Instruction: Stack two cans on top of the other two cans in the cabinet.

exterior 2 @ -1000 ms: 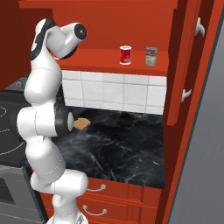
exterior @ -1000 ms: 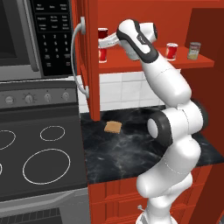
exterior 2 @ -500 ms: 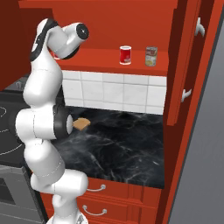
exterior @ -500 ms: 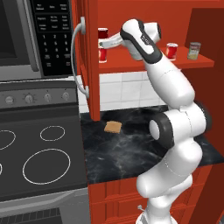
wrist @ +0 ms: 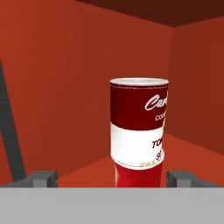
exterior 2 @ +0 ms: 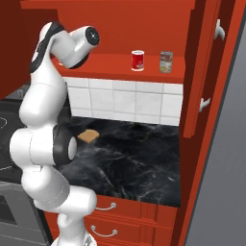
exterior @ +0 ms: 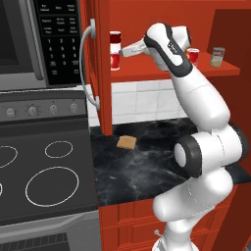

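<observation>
Gripper stands wide open and empty, its two dark fingertips at the lower left and lower right of the hand view with a stack of red-and-white cans between them but not touching either. In that view the upper can sits on the lower can, slightly off-centre, against the red inner walls of the cabinet. In the left base view the same stack appears at upper centre on the red shelf board, just right of the open cabinet door with its curved grey handle; the hand reaches toward it from the right. Further right on the shelf stand a single red-and-white can, partly hidden behind the arm, and an olive-green-labelled can near the upper right. The right base view shows these two cans side by side, apart, at upper centre. A slice of bread lies on the black marbled counter mid-frame. Microwave occupies the upper left, stove the lower left.
</observation>
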